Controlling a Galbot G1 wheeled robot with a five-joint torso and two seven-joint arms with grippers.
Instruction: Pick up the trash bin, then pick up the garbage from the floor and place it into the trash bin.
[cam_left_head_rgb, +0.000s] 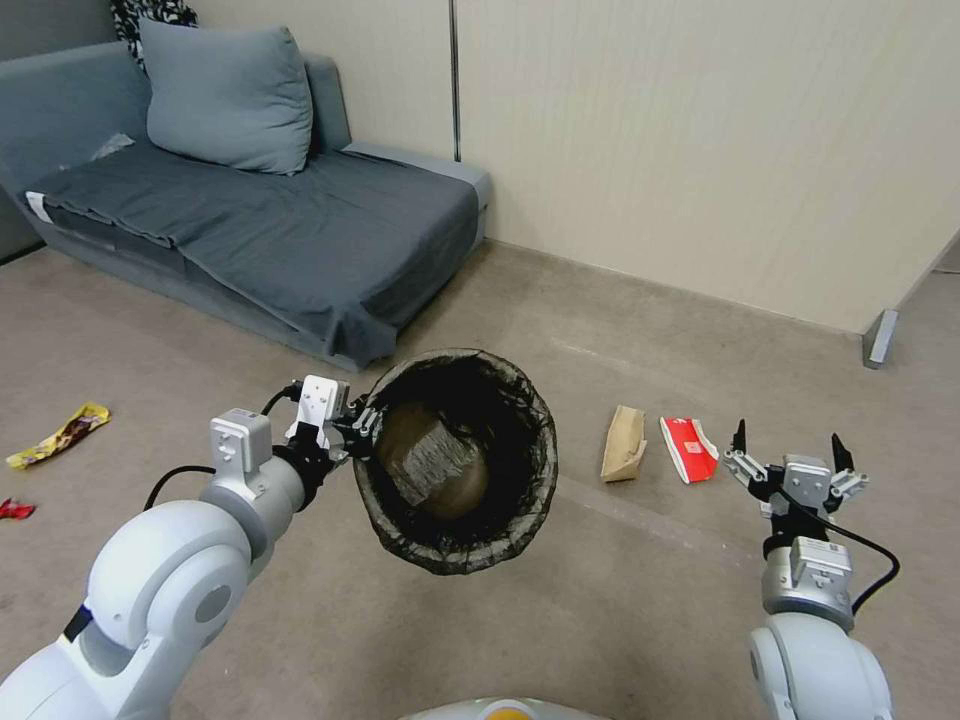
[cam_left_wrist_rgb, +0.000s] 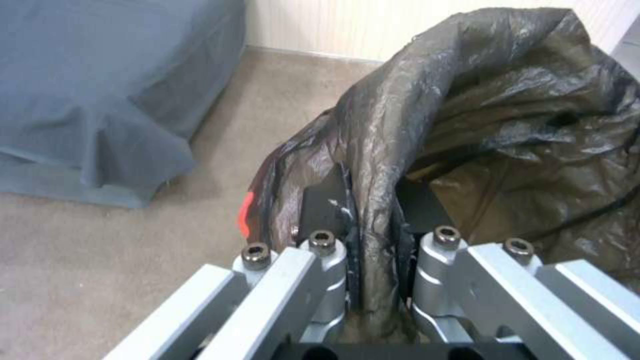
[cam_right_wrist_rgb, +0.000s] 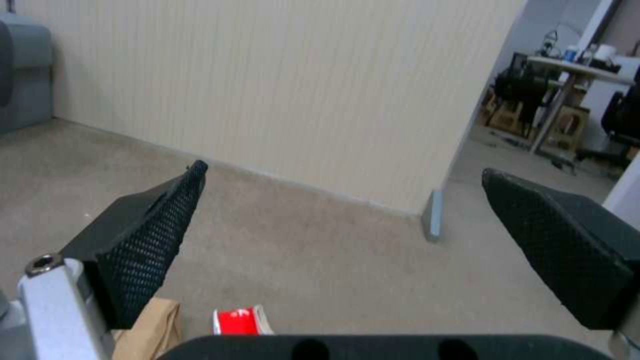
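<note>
The trash bin (cam_left_head_rgb: 520, 470), lined with a dark bag, hangs above the floor, tipped with its mouth toward me. My left gripper (cam_left_head_rgb: 352, 432) is shut on its rim; the left wrist view shows the gripper (cam_left_wrist_rgb: 370, 215) pinching the liner (cam_left_wrist_rgb: 507, 125). Only the crumpled liner shows inside. On the carpet to the right lie a tan paper bag (cam_left_head_rgb: 624, 443) and a red-and-white packet (cam_left_head_rgb: 688, 448). My right gripper (cam_left_head_rgb: 788, 447) hovers open just right of them. In the right wrist view the gripper (cam_right_wrist_rgb: 347, 225) stands above the bag (cam_right_wrist_rgb: 153, 330) and packet (cam_right_wrist_rgb: 240, 321).
A yellow snack wrapper (cam_left_head_rgb: 60, 435) and a red scrap (cam_left_head_rgb: 12, 510) lie on the floor at far left. A grey sofa (cam_left_head_rgb: 250, 210) stands behind the bin. A beige wall runs along the back, ending at a partition foot (cam_left_head_rgb: 880, 338). Open carpet surrounds the litter.
</note>
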